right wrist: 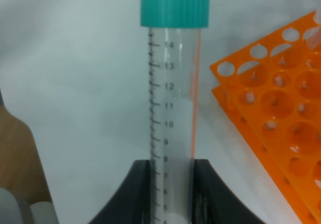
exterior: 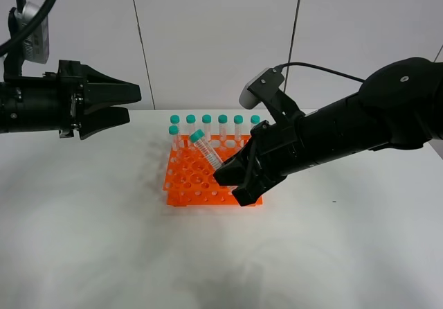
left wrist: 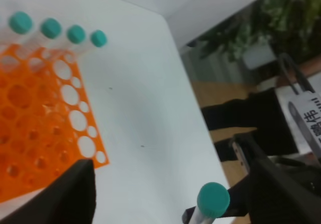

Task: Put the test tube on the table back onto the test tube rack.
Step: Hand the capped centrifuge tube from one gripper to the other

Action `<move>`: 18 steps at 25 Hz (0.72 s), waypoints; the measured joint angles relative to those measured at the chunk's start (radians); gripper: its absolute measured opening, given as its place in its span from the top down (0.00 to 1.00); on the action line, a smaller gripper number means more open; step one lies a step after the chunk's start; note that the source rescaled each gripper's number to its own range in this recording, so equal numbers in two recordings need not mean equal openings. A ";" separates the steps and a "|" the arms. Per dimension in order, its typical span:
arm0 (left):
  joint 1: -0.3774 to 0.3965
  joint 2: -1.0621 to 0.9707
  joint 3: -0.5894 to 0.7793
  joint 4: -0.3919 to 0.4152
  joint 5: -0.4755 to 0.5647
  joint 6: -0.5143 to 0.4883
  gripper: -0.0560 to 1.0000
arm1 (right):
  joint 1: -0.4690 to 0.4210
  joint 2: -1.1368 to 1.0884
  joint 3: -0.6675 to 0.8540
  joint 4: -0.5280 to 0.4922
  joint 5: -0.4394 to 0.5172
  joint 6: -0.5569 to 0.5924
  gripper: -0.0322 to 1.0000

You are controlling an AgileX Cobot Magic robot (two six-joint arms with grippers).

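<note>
So the white surface [exterior: 104, 253] takes up the whole lower frame, and the orange rack [exterior: 190, 184] sits about centre of the high view, with seven capped tubes [exterior: 222, 123] standing along its far edge and upper-left corner. The left tool [exterior: 133, 102] hangs at the upper left, well apart from everything, jaws spread wide and empty, so it's free to take over the held tube. The right tool [exterior: 232, 181] reaches in from the right and is clenched on the lower part of the tube [exterior: 206, 149], which is off the surface and above the rack. The bit that matters: the tube isn't vertical. Its long axis leans with the teal cap up toward the upper left and the lower end buried in the jaws, and I can't see the tip. My guess is it needs tipping upright over an open hole before it goes down, or it'll clip the grid.
</note>
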 joint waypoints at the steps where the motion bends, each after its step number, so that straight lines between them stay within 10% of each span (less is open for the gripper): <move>1: -0.011 0.004 0.000 -0.006 -0.004 0.006 0.12 | 0.000 0.000 0.000 0.001 0.002 0.000 0.95; 18: -0.326 0.009 0.000 -0.076 -0.265 0.058 0.12 | 0.000 0.000 0.000 0.026 0.051 0.000 0.95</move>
